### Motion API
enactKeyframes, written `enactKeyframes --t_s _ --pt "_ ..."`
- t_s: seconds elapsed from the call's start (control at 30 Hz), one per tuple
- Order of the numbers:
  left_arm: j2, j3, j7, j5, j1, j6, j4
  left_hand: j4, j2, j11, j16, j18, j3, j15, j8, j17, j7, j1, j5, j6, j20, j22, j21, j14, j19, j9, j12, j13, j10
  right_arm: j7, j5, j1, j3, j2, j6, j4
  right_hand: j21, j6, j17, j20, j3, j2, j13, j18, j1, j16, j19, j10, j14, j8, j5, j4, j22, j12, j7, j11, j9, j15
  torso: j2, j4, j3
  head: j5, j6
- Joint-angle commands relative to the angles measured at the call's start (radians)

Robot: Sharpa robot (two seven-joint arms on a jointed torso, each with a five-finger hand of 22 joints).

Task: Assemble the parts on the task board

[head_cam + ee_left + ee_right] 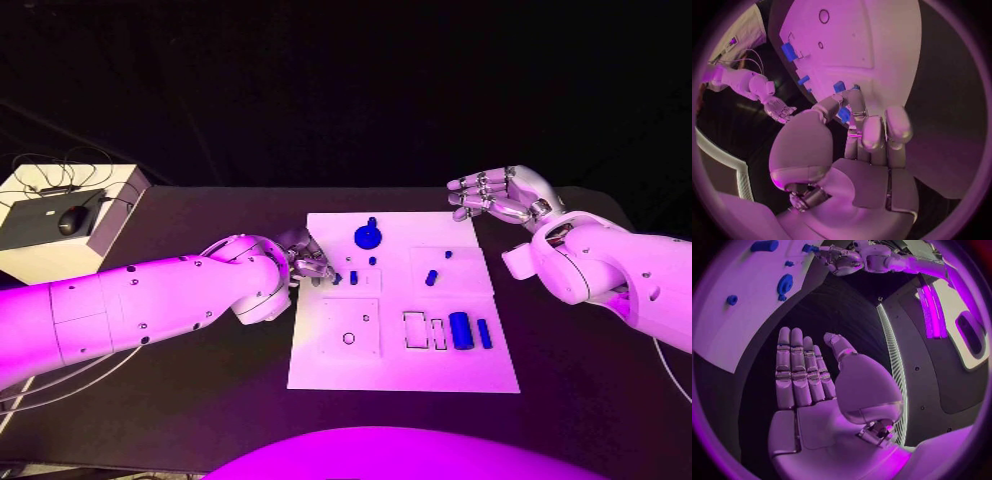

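Observation:
The white task board (329,372) lies mid-table. My left hand (300,258) reaches in at its left edge, where thumb and a finger pinch a small blue part (844,115) low over the board. A second small part (839,87) stands just beside those fingertips (856,100). My right hand (498,195) hovers off the board's far right corner, empty, with its fingers straight (795,370). A round blue part (369,236) sits near the far edge, and a blue cylinder (460,330) and a blue bar (485,333) lie at the right.
A white box (65,225) carrying a black device stands at the table's far left, with cables beside it. More small blue parts (431,277) and a black frame outline (415,330) are on the board. Black tabletop (577,400) surrounds the board.

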Motion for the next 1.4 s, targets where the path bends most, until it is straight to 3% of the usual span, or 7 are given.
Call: enactKeyframes --t_s 0.03,0.3,0.57,0.9,1.4 --pt "0.001 -0.003 -0.016 -0.017 -0.004 0.058 0.005 0.004 0.003 -0.006 0.001 -0.009 0.000 -0.002 0.026 0.000 -0.030 0.003 0.004 0.076 -0.001 0.099 0.000 -0.001 0.003 0.234 -0.005 0.002 0.043 0.005 0.002 0.001 0.000 -0.001 0.009 0.001 0.004 -0.001 -0.001 0.000 0.006 -0.004 -0.001 -0.014 0.001 -0.006 -0.004 0.006 0.004 -0.006 0.006 0.001 0.001 -0.007 0.007 -0.001 -0.001 -0.005 0.001 0.0004 -0.0009 0.000 0.000" --pt "0.000 -0.003 -0.017 -0.015 -0.005 0.125 0.010 0.005 0.004 -0.006 0.015 -0.014 -0.009 0.001 0.030 0.012 -0.036 -0.008 0.026 0.088 0.000 0.101 0.010 0.002 0.005 0.234 0.014 0.008 0.045 0.004 0.002 0.001 0.000 0.000 0.010 0.000 0.004 -0.001 -0.001 0.000 0.006 -0.004 -0.001 -0.014 0.001 -0.006 -0.004 0.006 0.004 -0.006 0.006 0.001 0.001 -0.007 0.007 -0.001 -0.001 -0.005 0.000 0.0015 -0.0011 0.001 -0.002" --pt "0.002 -0.003 -0.019 -0.010 -0.005 0.155 0.008 0.002 0.036 -0.006 0.022 -0.018 -0.025 0.003 0.023 0.015 -0.040 -0.028 0.023 0.099 0.000 0.100 0.013 0.002 0.004 0.227 0.028 0.003 0.045 0.004 0.002 0.001 0.000 0.001 0.011 -0.001 0.004 -0.001 -0.001 0.000 0.006 -0.004 -0.001 -0.014 0.001 -0.006 -0.004 0.006 0.004 -0.006 0.006 0.001 0.001 -0.007 0.007 -0.001 -0.001 -0.005 0.001 0.0001 -0.0003 0.002 -0.001" --pt "0.009 -0.003 -0.019 -0.006 -0.005 0.150 -0.001 -0.035 0.087 -0.007 0.029 -0.020 -0.013 0.002 0.018 0.018 -0.042 -0.095 0.008 0.110 -0.002 0.098 0.019 0.002 0.004 0.226 0.042 0.002 0.044 0.004 0.002 0.000 0.000 0.001 0.011 0.000 0.004 -0.001 -0.001 0.000 0.006 -0.004 -0.001 -0.014 0.001 -0.006 -0.004 0.006 0.004 -0.006 0.006 0.001 0.001 -0.007 0.007 -0.001 -0.001 -0.005 0.000 -0.0004 0.0005 0.002 0.000" --pt "0.025 -0.002 -0.029 0.006 -0.004 0.196 -0.023 -0.075 0.116 -0.007 0.037 -0.022 0.013 0.003 0.017 0.023 -0.045 -0.142 0.008 0.115 -0.002 0.096 0.026 0.003 0.003 0.231 0.051 0.001 0.045 0.003 0.001 0.000 0.000 0.000 0.012 0.001 0.005 -0.001 -0.002 0.000 0.009 -0.005 -0.001 -0.014 0.001 -0.006 -0.004 0.006 0.004 -0.006 0.007 0.000 0.001 -0.007 0.007 -0.001 -0.001 -0.005 0.000 -0.0001 0.0002 0.000 -0.002"
